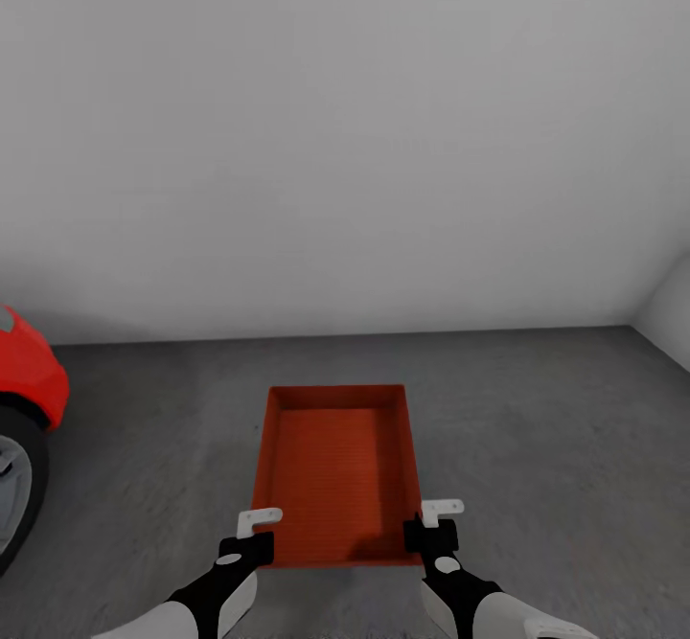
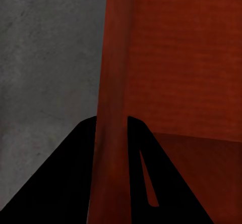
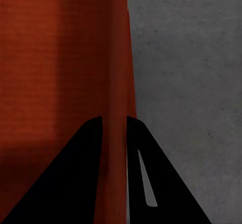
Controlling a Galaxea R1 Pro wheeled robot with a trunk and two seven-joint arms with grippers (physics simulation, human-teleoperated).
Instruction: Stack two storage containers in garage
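Observation:
One red-orange storage container [image 1: 335, 467] lies lengthwise straight ahead of me over the garage's dark grey concrete floor [image 1: 537, 428], open top up and nothing inside. My left gripper [image 1: 257, 524] is shut on its left wall near the near corner. My right gripper [image 1: 436, 514] is shut on the right wall at the matching spot. In the left wrist view the gripper [image 2: 112, 128] has its black fingers straddling the container [image 2: 181, 57] wall. The right wrist view shows that gripper [image 3: 114, 128] pinching the container [image 3: 60, 57] wall the same way. Whether the container rests on the floor I cannot tell.
A red car [image 1: 24, 380] with its dark wheel [image 1: 14, 486] stands at the left edge. A plain white wall [image 1: 345, 141] closes off the space ahead, and another wall [image 1: 671, 313] begins at the far right. Bare concrete lies on both sides of the container.

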